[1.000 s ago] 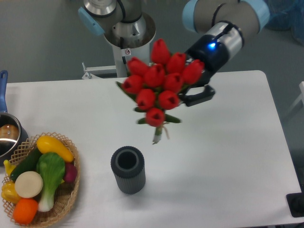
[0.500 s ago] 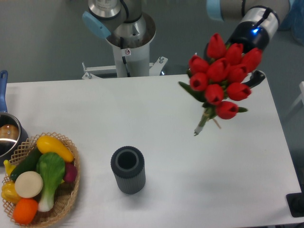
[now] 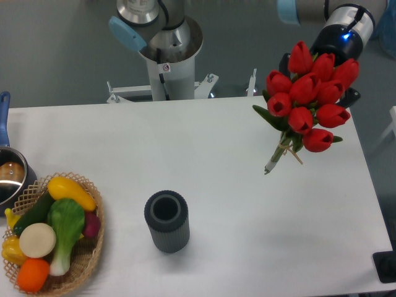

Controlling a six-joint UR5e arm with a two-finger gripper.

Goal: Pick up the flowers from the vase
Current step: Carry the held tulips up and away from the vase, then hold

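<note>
Tool (image 3: 337, 93), mostly hidden behind red buds, clenched on the flowers (image 3: 309, 99). Bunch held aloft off the bench (image 3: 247, 204), stems slanting down and leftward from the tool, tips hanging free. Vase (image 3: 166, 221) empty, well apart, down-left of the tool. Lift apparently done.

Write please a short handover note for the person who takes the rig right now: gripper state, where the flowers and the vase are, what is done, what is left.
Gripper: mostly hidden behind the bouquet, apparently shut on the flowers, held in the air over the table's far right part, stems hanging free.
Vase: upright, empty, near the table's front centre.
Done: flowers are out of the vase.
Left: nothing but holding them securely.
</note>
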